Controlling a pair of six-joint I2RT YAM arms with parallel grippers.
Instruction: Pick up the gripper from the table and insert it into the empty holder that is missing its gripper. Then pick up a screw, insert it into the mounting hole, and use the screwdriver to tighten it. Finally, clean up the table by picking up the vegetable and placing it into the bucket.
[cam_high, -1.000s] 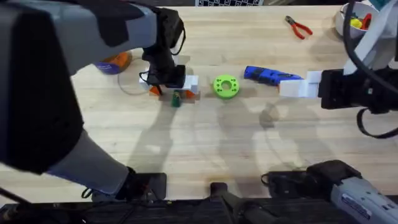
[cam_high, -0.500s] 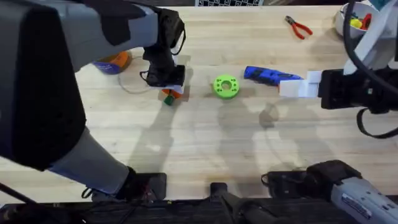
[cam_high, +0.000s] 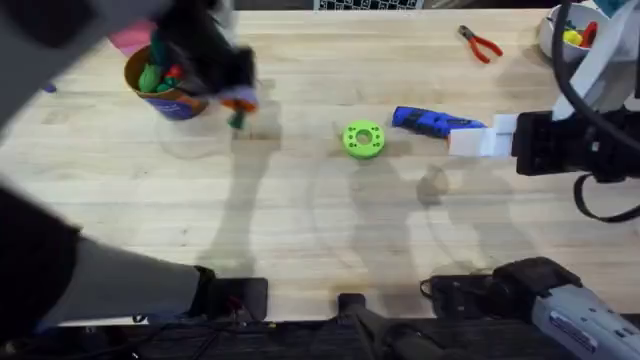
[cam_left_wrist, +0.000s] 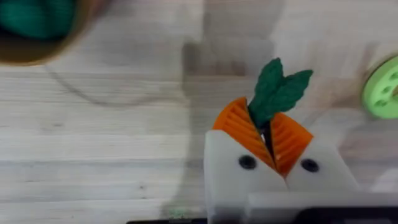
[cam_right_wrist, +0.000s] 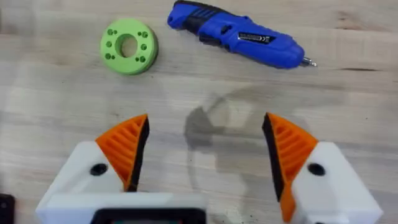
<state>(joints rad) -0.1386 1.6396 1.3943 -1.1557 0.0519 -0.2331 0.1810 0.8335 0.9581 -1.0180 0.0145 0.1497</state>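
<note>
My left gripper (cam_high: 238, 101) hangs just right of the orange bucket (cam_high: 165, 92), its orange pads (cam_left_wrist: 236, 127) shut on the dark-green leafy vegetable (cam_left_wrist: 277, 90), which pokes out past the tips (cam_high: 236, 119). The bucket's rim (cam_left_wrist: 37, 37) lies a little way off from the fingers in the left wrist view, and green toys show inside it. The blue screwdriver (cam_high: 435, 122) (cam_right_wrist: 242, 34) lies on the table right of centre. My right gripper (cam_high: 480, 138) (cam_right_wrist: 205, 155) hovers open beside its bit end. The gripper part sits in its holder on my right gripper, with the screw in place.
A lime-green disc (cam_high: 363, 138) (cam_right_wrist: 129, 46) lies left of the screwdriver. Red-handled pliers (cam_high: 480, 44) lie at the far right, near a white bowl (cam_high: 553, 38). A pink pouch (cam_high: 130, 38) lies behind the bucket. The left arm looms large and blurred over the left side.
My left gripper has carried the vegetable from mid-table leftward and farther back, to beside the bucket. The right arm has not moved.
</note>
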